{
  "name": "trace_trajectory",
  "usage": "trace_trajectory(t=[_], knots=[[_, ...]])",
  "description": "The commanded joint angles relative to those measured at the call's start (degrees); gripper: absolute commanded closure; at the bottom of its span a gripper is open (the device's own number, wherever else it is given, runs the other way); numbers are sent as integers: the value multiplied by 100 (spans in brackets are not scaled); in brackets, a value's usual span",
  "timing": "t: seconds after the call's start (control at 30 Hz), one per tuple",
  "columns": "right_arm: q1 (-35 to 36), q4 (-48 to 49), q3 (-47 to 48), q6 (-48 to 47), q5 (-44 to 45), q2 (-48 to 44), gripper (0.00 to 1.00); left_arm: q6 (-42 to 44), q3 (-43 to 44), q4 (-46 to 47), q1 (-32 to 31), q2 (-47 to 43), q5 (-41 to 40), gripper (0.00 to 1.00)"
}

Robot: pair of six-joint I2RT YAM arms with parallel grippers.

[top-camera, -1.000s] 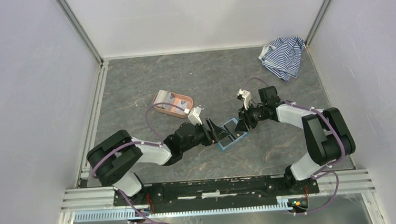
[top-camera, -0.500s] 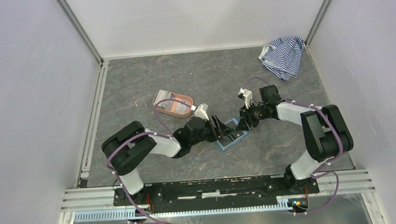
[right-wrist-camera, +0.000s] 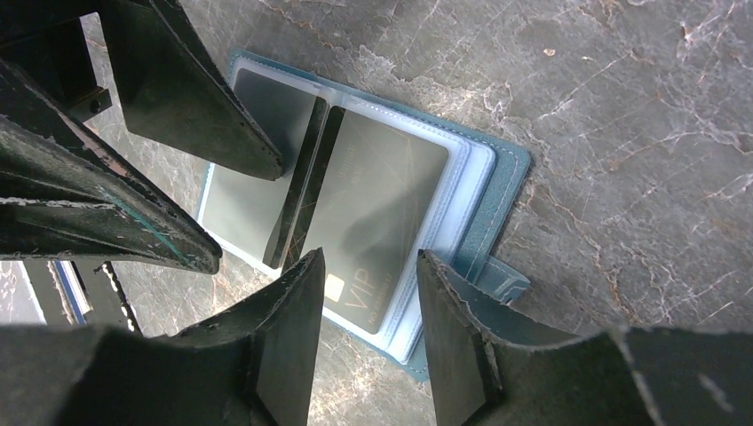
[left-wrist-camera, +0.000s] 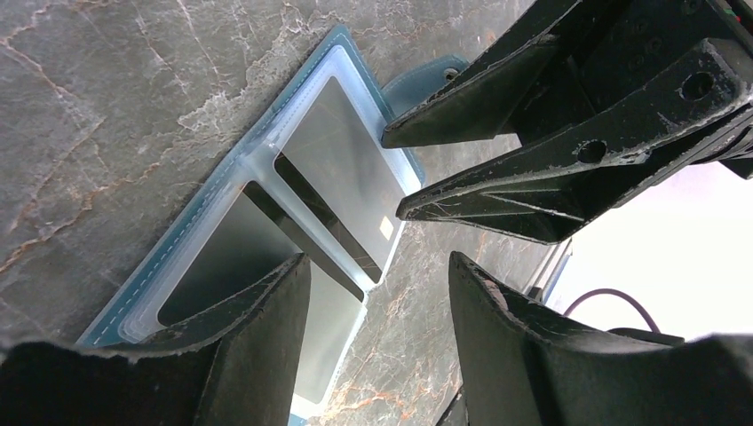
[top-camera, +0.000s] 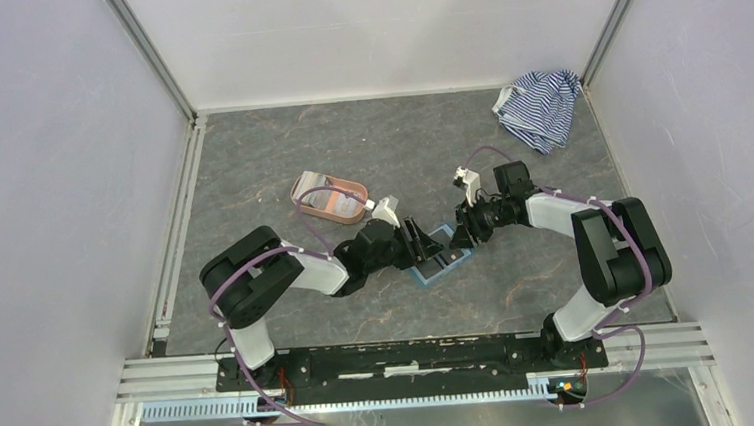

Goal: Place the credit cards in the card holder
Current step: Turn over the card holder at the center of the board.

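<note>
The left hand [top-camera: 417, 242] is seen with fingers spread and nothing pinched, poised over the small teal-blue folding card holder [top-camera: 443, 256]. The card holder lies opened flat on the grey marbled worktop [top-camera: 368, 143]. Opposite, the right hand [top-camera: 462, 235] is likewise spread and empty. Thin flat credit cards [right-wrist-camera: 382, 200] are lodged in its clear sleeves. The hands are probably placed so to keep the pages flat; contact cannot be told. Beyond lie a salmon-pink oval tray [top-camera: 350, 193] and, farthest, a blue-and-white striped cloth [top-camera: 538, 106].

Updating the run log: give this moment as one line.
card holder open on table | credit cards in sleeves | left fingers open over it | right fingers open over it
</note>
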Motion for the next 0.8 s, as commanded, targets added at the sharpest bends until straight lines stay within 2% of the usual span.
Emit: trace_trajectory(t=[0.0,0.33,0.47,0.77], knots=[[-30,-38,151,-73,233,-8,50,0,153,-88,37,64,-88,35],[-26,-181,172,-215,270,-15,53,-73,154,-79,76,182,-106,38],[-26,-257,204,-253,55,47,57,-86,144,-62,86,208,-105,40],[-22,-161,142,-126,-568,-85,58,-104,116,-66,96,203,-94,42]])
